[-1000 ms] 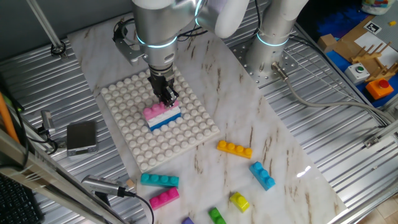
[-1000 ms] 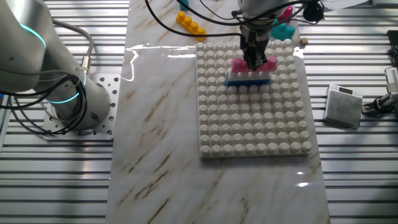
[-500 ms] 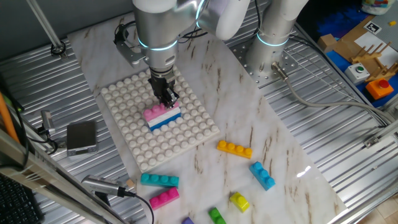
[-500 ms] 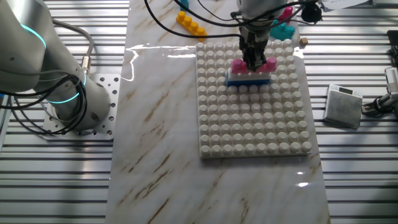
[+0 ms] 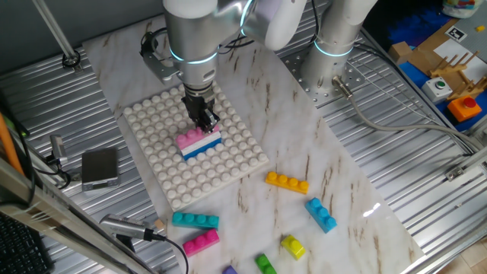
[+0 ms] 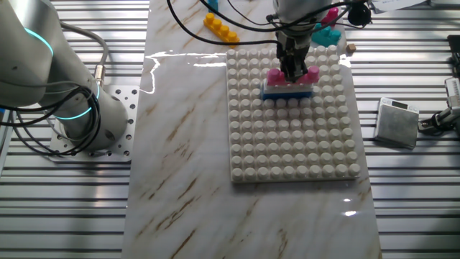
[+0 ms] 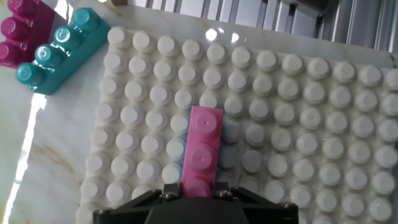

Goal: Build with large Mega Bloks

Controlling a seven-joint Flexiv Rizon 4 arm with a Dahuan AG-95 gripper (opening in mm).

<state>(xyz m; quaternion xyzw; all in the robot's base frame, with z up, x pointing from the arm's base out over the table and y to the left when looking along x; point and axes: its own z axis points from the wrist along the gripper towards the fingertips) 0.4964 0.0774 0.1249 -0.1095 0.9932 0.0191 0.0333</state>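
- Nowhere on the bricks or the plate can any writing or brand mark be read; a black-and-white square tag on the cardboard piece far beyond the baseplate is too small to make out.
- Landmark: the white studded baseplate on the marble board.
- On the baseplate, toward its middle, sits a stack: a pink brick on a white brick on a blue brick.
- Above the stack the gripper points straight down, its fingers at the pink brick's middle. The hand view shows the dark fingers either side of that brick's middle; whether they press on it or stand just clear cannot be told.
- Off the baseplate's near corner lie a teal brick and a magenta brick, close together.
- Further out from the baseplate: an orange brick, a light blue brick, a yellow brick and a green brick.
- Only the one fixed view shows the yellow and green bricks; the other fixed view shows the arm's base beside the board, and the orange brick beyond the baseplate's far edge.
- All three views show the teal and magenta bricks close side by side, just off the baseplate's corner.
- A small grey box lies on the ribbed metal table beside the baseplate.
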